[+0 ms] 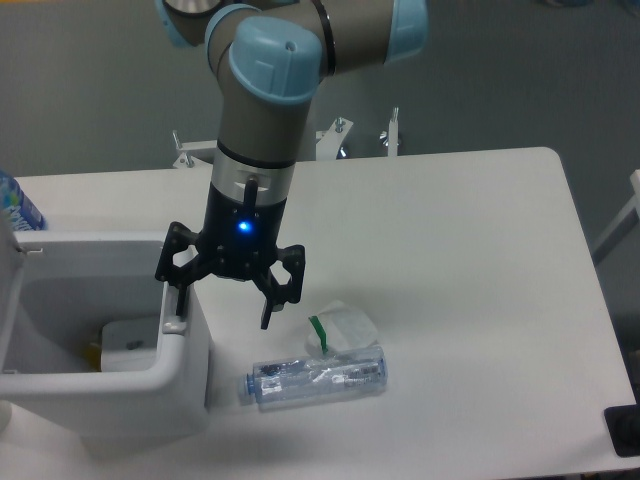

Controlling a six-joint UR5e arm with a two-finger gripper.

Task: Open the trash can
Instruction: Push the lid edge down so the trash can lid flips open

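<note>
Worktop point(480, 250): white
Trash can point(100, 385): one, lid up
Bottle point(318, 378): one, lying beside it
End effector point(226, 308): spread open, empty, at can's rim

Clear plastic bottle point(317, 378) on its side on white table point(470, 260), touching crumpled wrapper point(345, 327)

Trash can point(110, 400): left side cut off by frame edge. Bottle point(318, 377): label print too small to read. Blue-patterned object point(18, 205), left edge: cropped, unidentifiable.
</note>
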